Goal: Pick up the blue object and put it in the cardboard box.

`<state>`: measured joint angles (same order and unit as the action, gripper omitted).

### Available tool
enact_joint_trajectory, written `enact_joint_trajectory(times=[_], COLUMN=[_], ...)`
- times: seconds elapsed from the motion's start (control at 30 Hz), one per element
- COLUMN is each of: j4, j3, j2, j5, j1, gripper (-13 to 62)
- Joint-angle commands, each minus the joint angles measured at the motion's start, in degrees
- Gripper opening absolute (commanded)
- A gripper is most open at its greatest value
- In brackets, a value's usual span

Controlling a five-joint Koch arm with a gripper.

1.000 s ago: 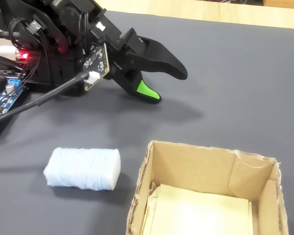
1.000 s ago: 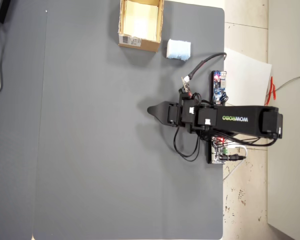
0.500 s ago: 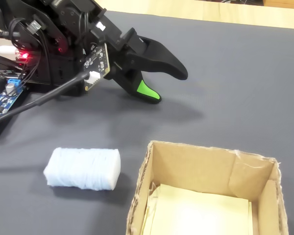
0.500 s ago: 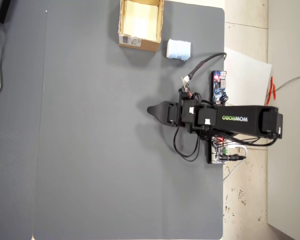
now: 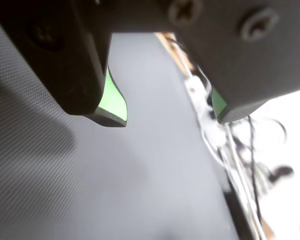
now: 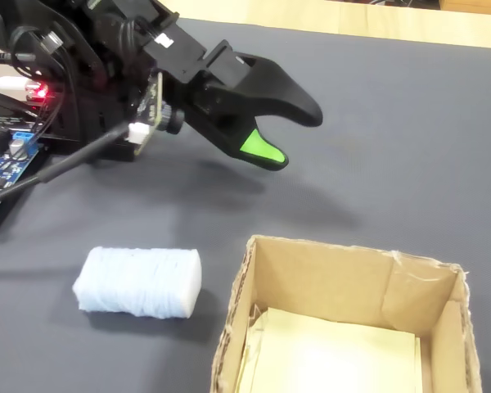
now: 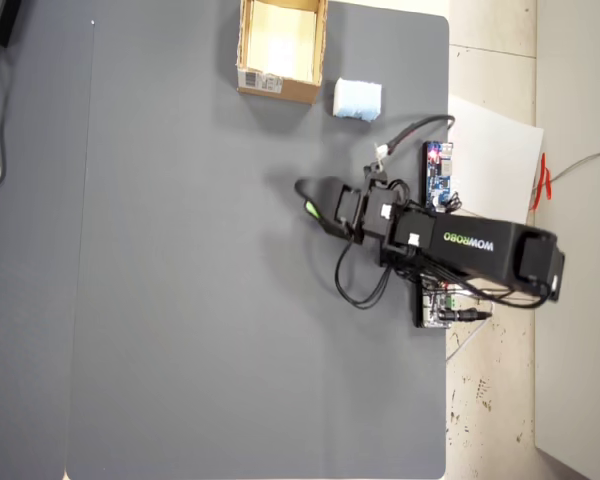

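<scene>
The blue object is a pale blue soft block lying on the dark grey mat, just left of the cardboard box in the fixed view. In the overhead view the blue object lies right of the cardboard box at the mat's top edge. My gripper hovers above the mat, up and to the right of the block and apart from it. Its black jaws with green pads stand open with nothing between them. The wrist view shows the gripper over bare mat; block and box are out of that view.
Circuit boards with a red light and several cables sit beside the arm's base at the left of the fixed view. In the overhead view a blue board and white paper lie at the mat's right edge.
The arm has swung toward the block and box, and the gripper has risen a little. The jaws stay open. Block and box have not moved.
</scene>
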<state>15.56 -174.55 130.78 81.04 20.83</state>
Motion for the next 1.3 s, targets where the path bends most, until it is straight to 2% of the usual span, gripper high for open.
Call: enact_joint_trajectory(times=[0.0, 0.27, 0.4, 0.67, 0.9, 1.27], j4=[-3.3, -25.3, -39.5, -55.5, -63.2, -64.4], j3=[5.5, 20.7, 29.9, 38.4, 43.5, 53.1], j2=[4.9, 4.9, 4.6, 2.4, -2.6, -18.4], j5=[-4.8, -11.2, -12.9, -13.9, -13.8, -12.4], j1=[2.5, 9.3, 17.1, 26.5, 31.0, 40.3], gripper=[33.7, 33.7, 33.1, 33.0, 33.0, 33.0])
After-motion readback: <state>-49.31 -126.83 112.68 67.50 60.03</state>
